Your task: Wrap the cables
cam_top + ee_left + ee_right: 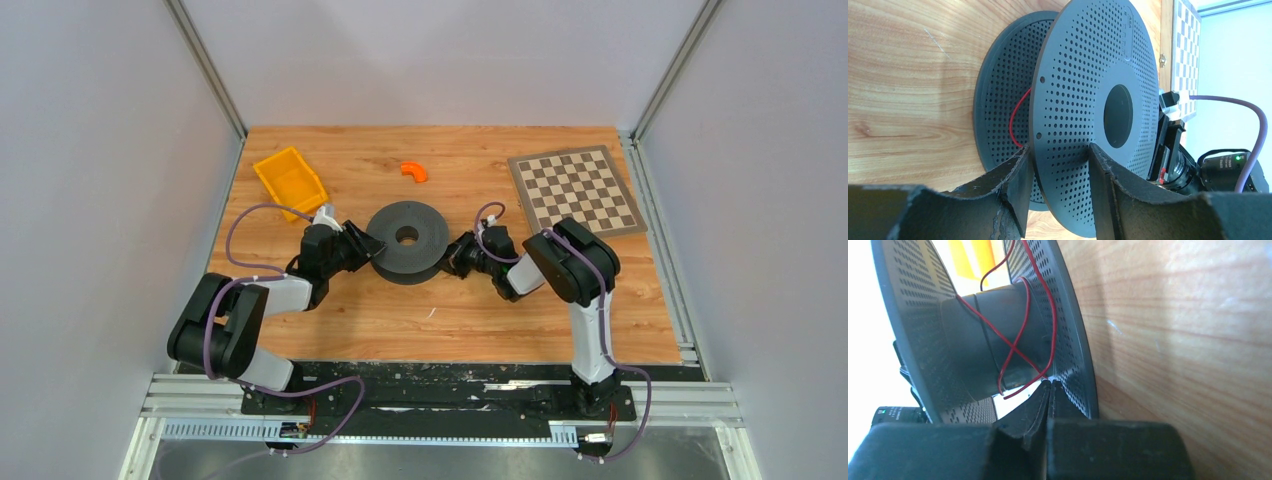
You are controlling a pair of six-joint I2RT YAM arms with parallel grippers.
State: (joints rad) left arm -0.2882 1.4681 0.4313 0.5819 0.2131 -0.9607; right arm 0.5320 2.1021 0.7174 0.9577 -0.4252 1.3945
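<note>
Spool (406,240) lies flat on the table (450,315) between both arms. Left gripper (1060,150) clamps its perforated top flange, one finger under and one on top. Right gripper (1049,386) has its fingers pressed together at the lower flange edge. Red wire (1020,335) runs to the tips, probably pinched there, and crosses the hub in a few loose turns. Behind: orange bin (290,180), orange curved piece (414,171), checkerboard (575,190). Small moulded lettering on the flange, unreadable.
</note>
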